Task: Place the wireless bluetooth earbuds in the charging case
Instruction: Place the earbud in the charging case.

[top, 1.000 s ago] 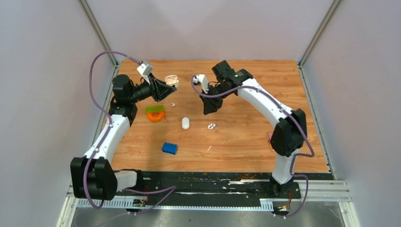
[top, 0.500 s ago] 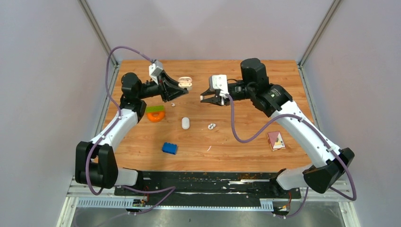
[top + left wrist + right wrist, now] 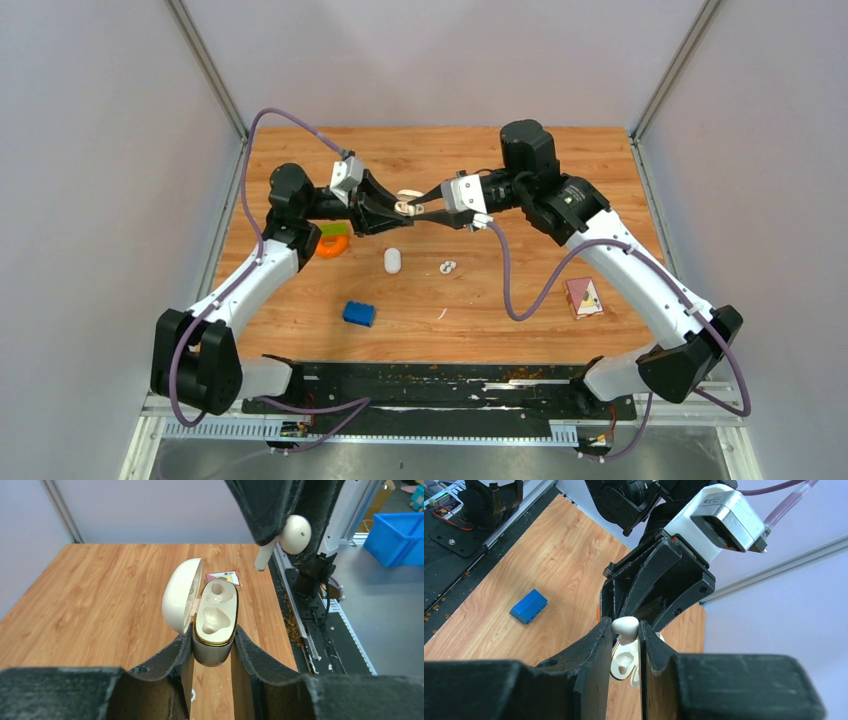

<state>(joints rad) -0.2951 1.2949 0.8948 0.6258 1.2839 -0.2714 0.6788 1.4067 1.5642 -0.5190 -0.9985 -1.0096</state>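
from above, the left gripper (image 3: 398,208) and the right gripper (image 3: 420,210) meet tip to tip above the table (image 3: 420,340), and loose earbuds (image 3: 447,266) lie on the wood. in the left wrist view, the left gripper is clamped on the charging case (image 3: 215,625), its lid open. in the right wrist view, the right gripper pinches one earbud (image 3: 625,625) just above the case.
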